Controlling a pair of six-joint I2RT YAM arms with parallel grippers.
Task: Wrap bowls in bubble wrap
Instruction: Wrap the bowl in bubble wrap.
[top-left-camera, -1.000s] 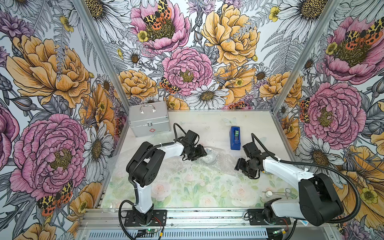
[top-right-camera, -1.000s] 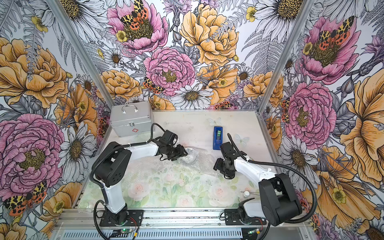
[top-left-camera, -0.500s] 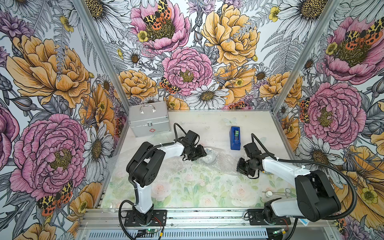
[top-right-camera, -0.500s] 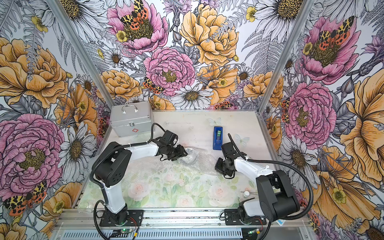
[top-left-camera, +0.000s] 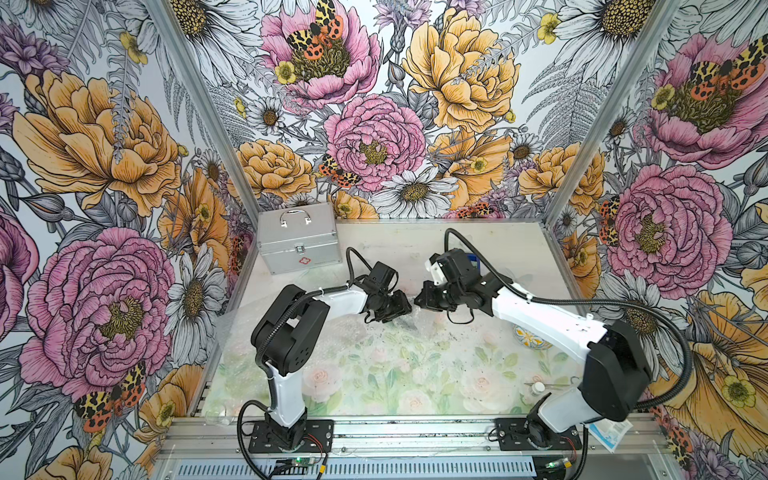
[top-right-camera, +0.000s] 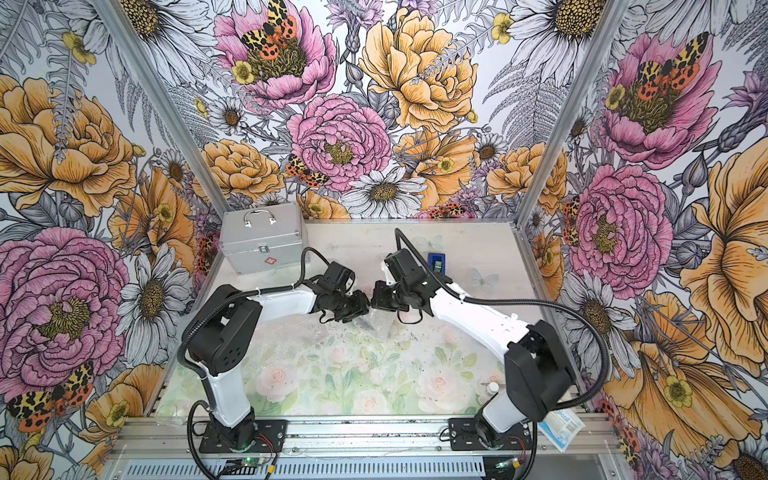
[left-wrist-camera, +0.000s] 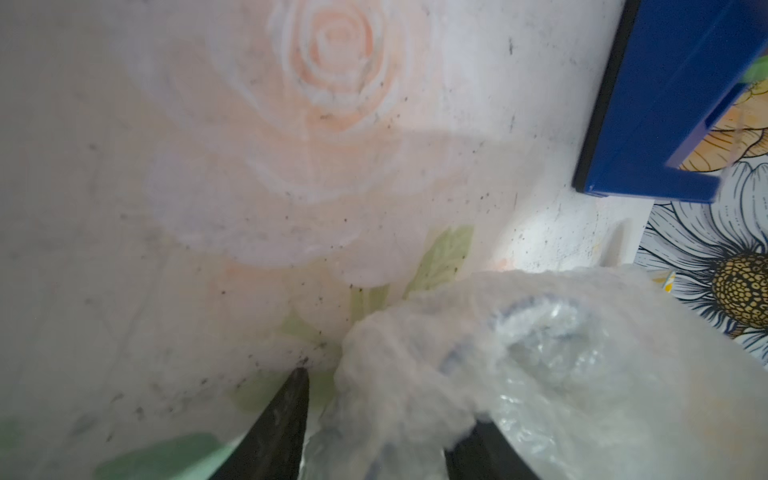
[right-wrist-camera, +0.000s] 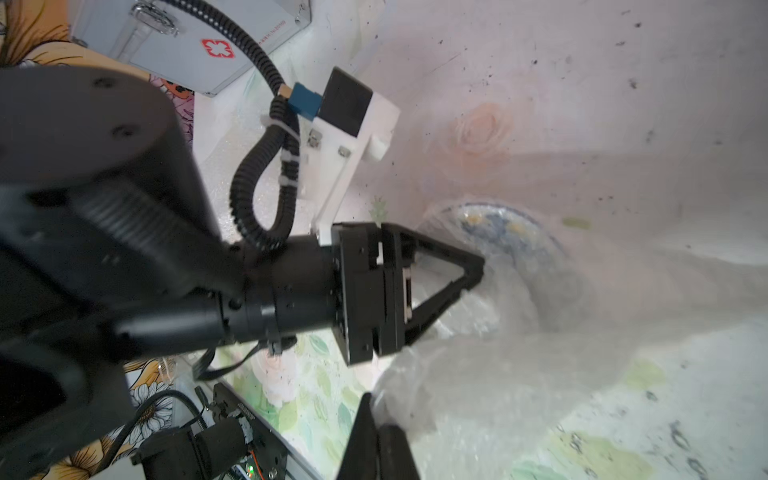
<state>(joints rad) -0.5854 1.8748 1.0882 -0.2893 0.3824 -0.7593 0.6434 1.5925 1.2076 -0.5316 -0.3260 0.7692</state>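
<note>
Left claw (right-wrist-camera: 478, 272): jaws part closed, one finger (left-wrist-camera: 286, 419) on each side of the covered bowl (right-wrist-camera: 509, 237), gripping it through the bubble wrap (right-wrist-camera: 478, 386). Right claw (right-wrist-camera: 370, 415): jaws clenched, with a bunched fold of the same sheet pinched at the tips. In both top views the left arm is folded high at the elbow, its forearm reaching to mid-table and the wrist pitched down. The right arm stretches diagonally from the front right corner, wrist turned inward. The claws meet almost tip to tip. The covered bowl sits at that meeting point on the table (top-left-camera: 415, 241). It is round, so no long axis applies. Its patterned inside shows through the film towards the right arm, though the exact tilt cannot be told. The bare bowl (top-left-camera: 524, 338) sits near the right edge, mouth upward as far as can be seen, partly hidden under the right forearm. The wrap is spread over the front half of the table.
</note>
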